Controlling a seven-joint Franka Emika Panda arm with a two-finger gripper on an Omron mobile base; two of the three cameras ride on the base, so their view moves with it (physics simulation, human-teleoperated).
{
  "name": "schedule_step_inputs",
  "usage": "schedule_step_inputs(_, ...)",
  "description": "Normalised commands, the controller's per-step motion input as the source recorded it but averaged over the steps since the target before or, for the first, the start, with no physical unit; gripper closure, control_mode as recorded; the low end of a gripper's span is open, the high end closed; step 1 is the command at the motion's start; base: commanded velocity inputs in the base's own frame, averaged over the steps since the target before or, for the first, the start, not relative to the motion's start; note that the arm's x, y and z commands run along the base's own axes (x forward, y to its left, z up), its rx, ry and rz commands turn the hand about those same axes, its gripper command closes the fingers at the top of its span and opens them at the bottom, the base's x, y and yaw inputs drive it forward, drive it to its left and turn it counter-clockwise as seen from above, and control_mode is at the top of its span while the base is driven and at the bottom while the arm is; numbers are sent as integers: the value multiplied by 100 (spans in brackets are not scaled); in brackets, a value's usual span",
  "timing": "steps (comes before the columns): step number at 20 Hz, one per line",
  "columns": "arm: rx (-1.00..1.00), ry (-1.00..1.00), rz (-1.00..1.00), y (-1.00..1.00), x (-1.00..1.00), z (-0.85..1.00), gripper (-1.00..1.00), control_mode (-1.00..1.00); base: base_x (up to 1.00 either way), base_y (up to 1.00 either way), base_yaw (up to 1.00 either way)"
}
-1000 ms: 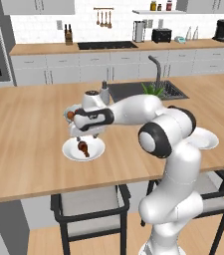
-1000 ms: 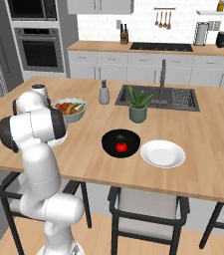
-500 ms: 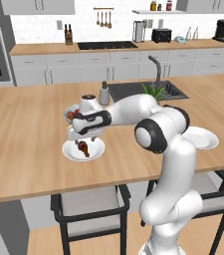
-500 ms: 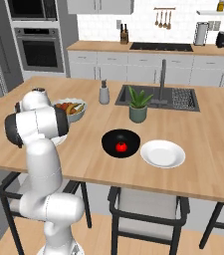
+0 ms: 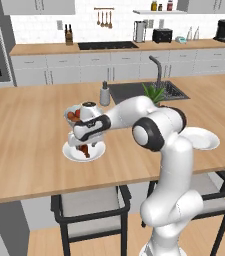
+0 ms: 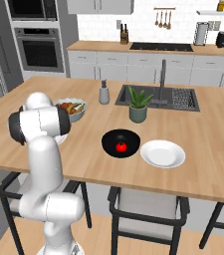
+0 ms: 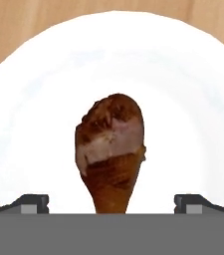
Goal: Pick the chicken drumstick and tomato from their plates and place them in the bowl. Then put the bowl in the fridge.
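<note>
gripper [image 7: 111, 201] fully open, empty, over chicken drumstick [image 7: 111, 149] | risk: tapered bone end could slip out on closing

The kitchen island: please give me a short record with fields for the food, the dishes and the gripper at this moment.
drumstick: chicken drumstick lies on the left plate, not yet gripped
tomato: tomato already lies in the black bowl
right plate: white plate beside the bowl
gripper: gripper open, directly above the drumstick, one fingertip on each side
fruit bowl: grey-blue bowl with fruit, behind the arm
bowl location: on the island, not in a fridge
</note>
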Motion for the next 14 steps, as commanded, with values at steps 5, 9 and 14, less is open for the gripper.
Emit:
schedule_step_inputs(5,0,0,-2,0,12,-25,-100,-100,0,0,0)
schedule_step_inputs(9,0,0,0,1,9,-19,-100,-100,0,0,0)
schedule_step_inputs(14,0,0,0,4,9,-17,-100,-100,0,0,0)
